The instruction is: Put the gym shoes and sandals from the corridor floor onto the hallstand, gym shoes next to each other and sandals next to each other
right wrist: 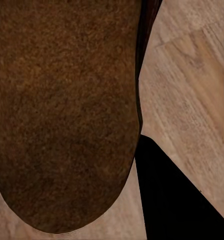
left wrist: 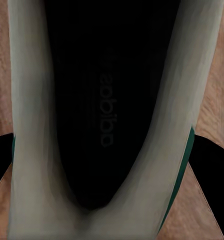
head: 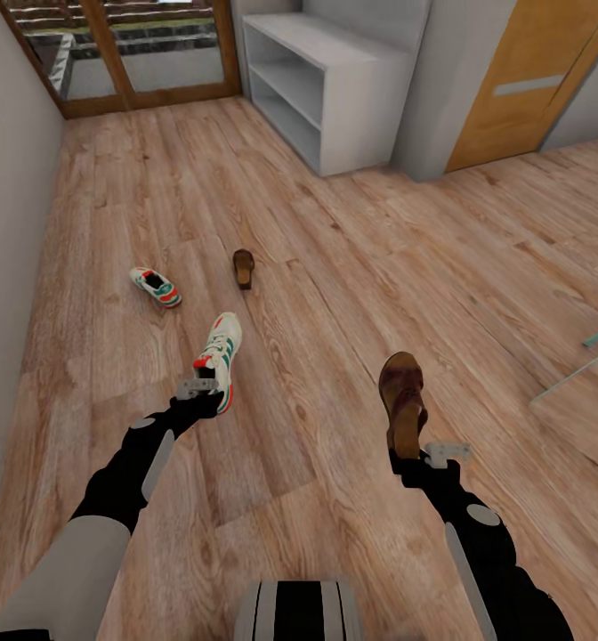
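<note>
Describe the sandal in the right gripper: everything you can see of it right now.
The held sandal is dark brown with a leather-like, slightly grainy look and strappy upper. In the head view it is raised off the wood floor, standing lengthwise up from the right gripper, which clamps its near end. The right wrist view shows its broad, rounded brown insole close up, with floor planks beyond. Nothing else touches it; its toe points toward the white rack far ahead.

The corridor floor (head: pixel 335 267) is warm light-brown wood plank. On it lie one gym shoe (head: pixel 156 287) and, just to its right, one dark-brown sandal (head: pixel 243 267), apart from each other. The white hallstand (head: pixel 335 89) stands on the floor at the far wall.
</note>
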{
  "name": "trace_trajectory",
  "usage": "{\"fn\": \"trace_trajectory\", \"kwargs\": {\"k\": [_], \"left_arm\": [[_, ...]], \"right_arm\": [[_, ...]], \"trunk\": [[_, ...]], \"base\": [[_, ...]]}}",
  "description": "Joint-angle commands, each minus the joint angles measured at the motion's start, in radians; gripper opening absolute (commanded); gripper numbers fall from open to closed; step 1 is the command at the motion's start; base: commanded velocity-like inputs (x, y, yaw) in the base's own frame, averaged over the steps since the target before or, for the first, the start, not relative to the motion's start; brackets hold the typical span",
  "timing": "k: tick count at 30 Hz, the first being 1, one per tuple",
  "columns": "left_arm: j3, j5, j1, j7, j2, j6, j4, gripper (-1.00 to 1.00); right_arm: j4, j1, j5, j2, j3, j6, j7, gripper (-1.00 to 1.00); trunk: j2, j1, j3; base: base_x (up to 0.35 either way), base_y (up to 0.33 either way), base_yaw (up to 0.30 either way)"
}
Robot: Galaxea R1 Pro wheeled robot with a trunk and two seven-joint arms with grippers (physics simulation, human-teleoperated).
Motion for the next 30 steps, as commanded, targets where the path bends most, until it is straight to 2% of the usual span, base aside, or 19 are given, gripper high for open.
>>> {"fn": "trace_trajectory", "kwargs": {"k": [1, 30], "left_arm": [[0.002, 0.008, 0.000, -0.003, 0.000, 0.008, -0.001, -1.00], [0.002, 0.008, 0.000, -0.002, 0.000, 0.008, -0.001, -1.00]], "right_arm": [[-0.001, 0.000, -0.004, 0.000, -0.001, 0.006, 0.000, -1.00], [-0.001, 0.000, -0.006, 0.000, -0.001, 0.005, 0.000, -1.00]], "trunk": [[0.000, -0.001, 0.005], [0.007, -0.014, 0.165]], "base": [[0.000, 0.000, 0.000], [0.000, 0.000, 0.000]]}}
